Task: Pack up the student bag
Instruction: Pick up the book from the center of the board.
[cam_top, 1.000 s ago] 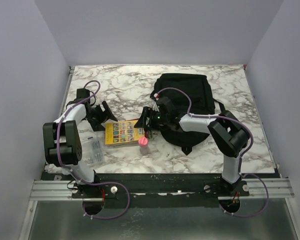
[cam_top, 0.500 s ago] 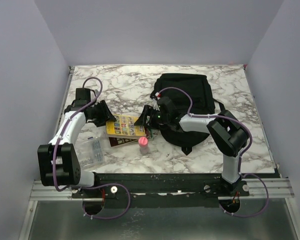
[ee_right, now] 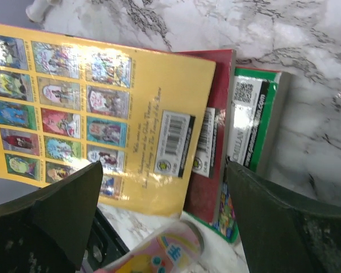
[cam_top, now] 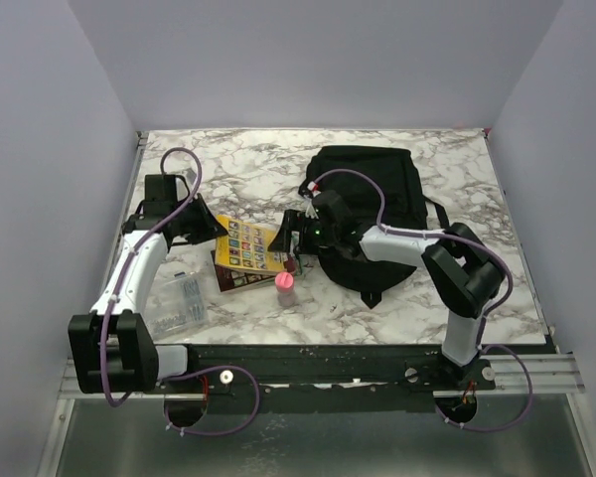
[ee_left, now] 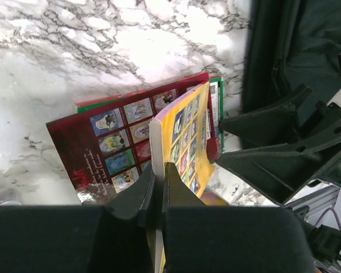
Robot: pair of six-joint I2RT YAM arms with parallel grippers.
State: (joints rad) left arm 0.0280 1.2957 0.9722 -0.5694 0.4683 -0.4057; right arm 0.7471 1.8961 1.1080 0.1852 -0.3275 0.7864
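Firmly, the left tool (ee_left: 157,170) clamps the yellow book (ee_left: 188,133) by its edge.

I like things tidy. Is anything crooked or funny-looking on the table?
Yes. The yellow paperback book is tilted up at one edge, pinched by the left gripper, instead of lying flat on the dark red book and green book stacked under it.
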